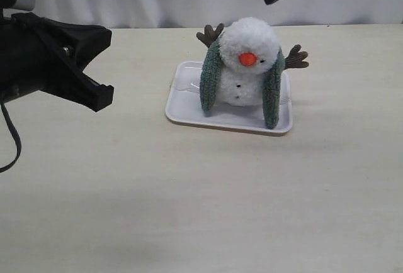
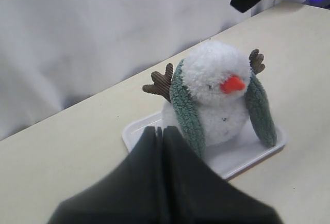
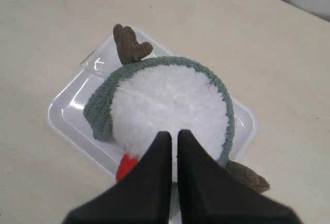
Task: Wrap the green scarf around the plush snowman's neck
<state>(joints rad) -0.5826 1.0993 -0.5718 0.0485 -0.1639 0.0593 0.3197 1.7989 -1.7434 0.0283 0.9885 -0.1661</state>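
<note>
Nearest us, over the smooth pale table (image 1: 189, 210), the left gripper (image 2: 161, 130) has its jaws pressed together, empty. One fluffy round plush snowman (image 1: 249, 65) stands upright on one shiny white tray (image 1: 182, 106), its orange nose toward us. One fuzzy green scarf (image 1: 211, 78) loops behind it, perhaps at the neck (image 1: 221, 66), with both ends hanging straight down. Above, the right gripper (image 3: 174, 133) is pinched together too.

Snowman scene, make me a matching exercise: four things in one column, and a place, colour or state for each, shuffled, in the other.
Column one:
1. green scarf
2. nose
3. tray
4. right claw

Column two:
a. orange
b. shut, above the plush snowman
c. flat on the table
d. hanging down both sides of the body

Pairs: 1-d, 2-a, 3-c, 4-b
</note>
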